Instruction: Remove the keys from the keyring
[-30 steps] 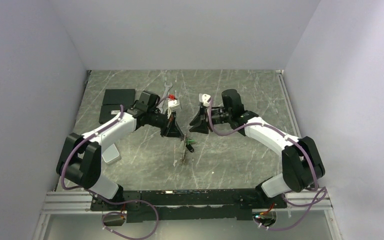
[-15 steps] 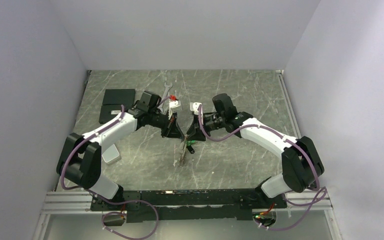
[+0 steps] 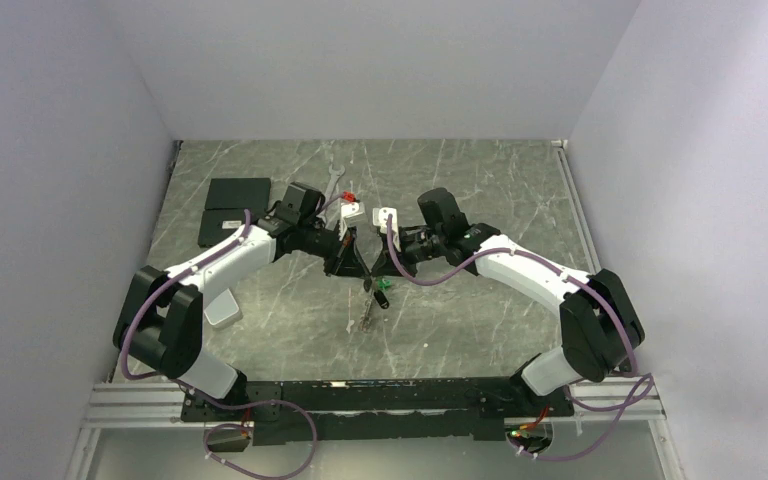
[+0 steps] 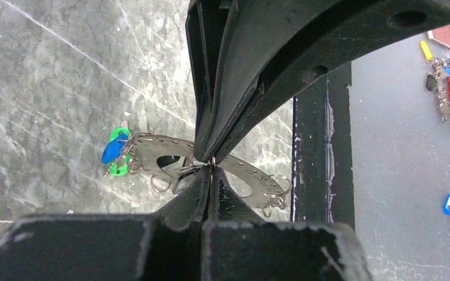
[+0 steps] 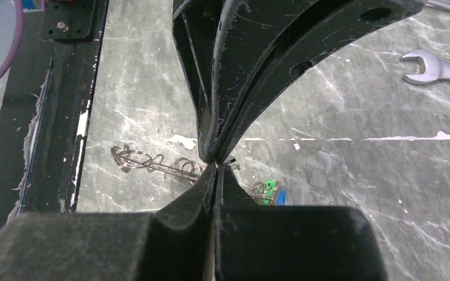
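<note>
Keyring [image 4: 152, 144] pinched by left gripper [image 4: 210, 161] and right gripper [image 5: 216, 163].

A silver wrench [image 3: 335, 182] and 2 black pads [image 3: 238, 193] lie on the marble table [image 3: 480, 300].

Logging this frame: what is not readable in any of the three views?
Top external: how many keys hang on the keyring; too small.
Left wrist: the keyring's middle, behind the left gripper.
Right wrist: wrench handle, cut by the frame edge.
</note>
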### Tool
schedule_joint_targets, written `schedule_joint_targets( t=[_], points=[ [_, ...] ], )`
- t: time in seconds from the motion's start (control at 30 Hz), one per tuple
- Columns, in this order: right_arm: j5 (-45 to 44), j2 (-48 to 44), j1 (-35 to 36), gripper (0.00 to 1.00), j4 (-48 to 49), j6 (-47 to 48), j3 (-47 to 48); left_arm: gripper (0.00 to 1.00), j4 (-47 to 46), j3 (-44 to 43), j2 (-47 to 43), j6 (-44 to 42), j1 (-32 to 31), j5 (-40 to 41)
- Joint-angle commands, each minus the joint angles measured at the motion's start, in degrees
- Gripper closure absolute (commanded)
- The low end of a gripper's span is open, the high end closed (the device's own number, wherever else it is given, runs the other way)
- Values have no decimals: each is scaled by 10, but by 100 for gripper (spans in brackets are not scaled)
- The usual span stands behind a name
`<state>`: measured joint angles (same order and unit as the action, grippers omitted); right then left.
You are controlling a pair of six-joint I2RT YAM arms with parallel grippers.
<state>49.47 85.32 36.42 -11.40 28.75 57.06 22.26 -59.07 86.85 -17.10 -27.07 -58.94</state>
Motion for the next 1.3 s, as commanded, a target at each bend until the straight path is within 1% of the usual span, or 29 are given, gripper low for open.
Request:
schedule_joint_targets(
  t=[0.0,0.07,0.13,0.23,0.3,0.47,0.6,0.8,0.93,1.03,1.2,1.27],
  points=[
    [-2,-5,3,100,0,18,16,100,-6,-26,-19,-11,1,-6],
    [7,-9,2,100,16,12,11,100,-15,-25,-18,-3,8,-17],
    [16,-13,-1,100,43,-3,7,85,-31,-19,-18,8,19,-32],
    [48,-14,-14,100,91,-41,0,69,-46,-8,-23,12,30,-46],
    [68,-13,-21,100,131,-62,-9,65,-55,1,-26,13,33,-52],
    [100,-12,-29,100,206,-119,-38,61,-72,6,-27,24,39,-61],
    [104,-11,-35,100,281,-179,-63,60,-90,14,-25,33,39,-73],
    [106,-4,-56,100,437,-312,-103,65,-109,26,-21,42,38,-81],
    [104,3,-57,100,519,-379,-123,71,-127,26,-20,61,38,-86],
    [93,12,-57,100,581,-423,-143,72,-136,27,-20,71,38,-87],
    [84,20,-58,100,633,-458,-162,70,-138,29,-25,76,41,-91],
    [85,19,-58,100,632,-456,-164,71,-145,26,-28,90,51,-93]
  ],
)
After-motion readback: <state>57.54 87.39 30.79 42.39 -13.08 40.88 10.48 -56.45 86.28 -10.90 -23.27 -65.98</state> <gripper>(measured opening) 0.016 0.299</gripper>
